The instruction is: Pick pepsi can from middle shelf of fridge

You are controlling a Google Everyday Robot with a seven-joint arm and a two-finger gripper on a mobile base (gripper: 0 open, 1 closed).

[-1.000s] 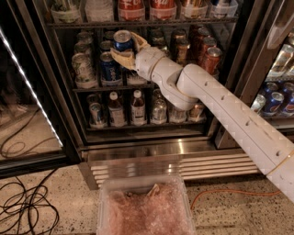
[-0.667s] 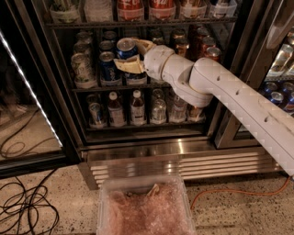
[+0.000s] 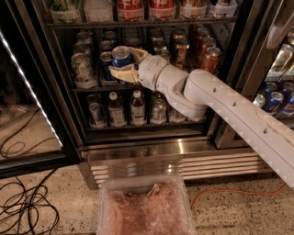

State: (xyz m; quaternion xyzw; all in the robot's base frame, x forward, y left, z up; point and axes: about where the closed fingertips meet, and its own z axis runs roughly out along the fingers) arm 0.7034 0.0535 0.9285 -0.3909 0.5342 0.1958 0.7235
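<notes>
Hand: (image 3: 123, 63) at the front edge of the middle shelf (image 3: 92, 88), left of centre, pinching the pepsi can (image 3: 121, 55) between two tan fingers (image 3: 120, 73).
Fingers: one across the can's lower part, the other behind its upper right side; pressed onto the can, not spread.
Pepsi can: blue, silver top showing, upright with a slight tilt, held in the hand just in front of the middle shelf's left rows; bottom hidden by the lower finger, so contact with the rack could not be told.
Arm: (image 3: 239, 114) white, reached in from the lower right corner of the view, bent at the wrist in front of the shelf's centre.
Middle shelf: mixed cans in rows; silver can (image 3: 82, 69) at the left front edge, a blue can between it and the held can; red can (image 3: 211, 57) at the right end.
Top shelf: red cola cans (image 3: 127, 9) along the front edge.
Lower shelf: small bottles (image 3: 137, 106) in a row, under the hand.
Fridge: (image 3: 151, 153) door open, lit strip (image 3: 27, 92) on the left door edge, ribbed steel grille at the base.
Floor: clear plastic bin (image 3: 144, 209) in front of the grille; black cables (image 3: 23, 206) at left; orange cable (image 3: 220, 195) at right.
</notes>
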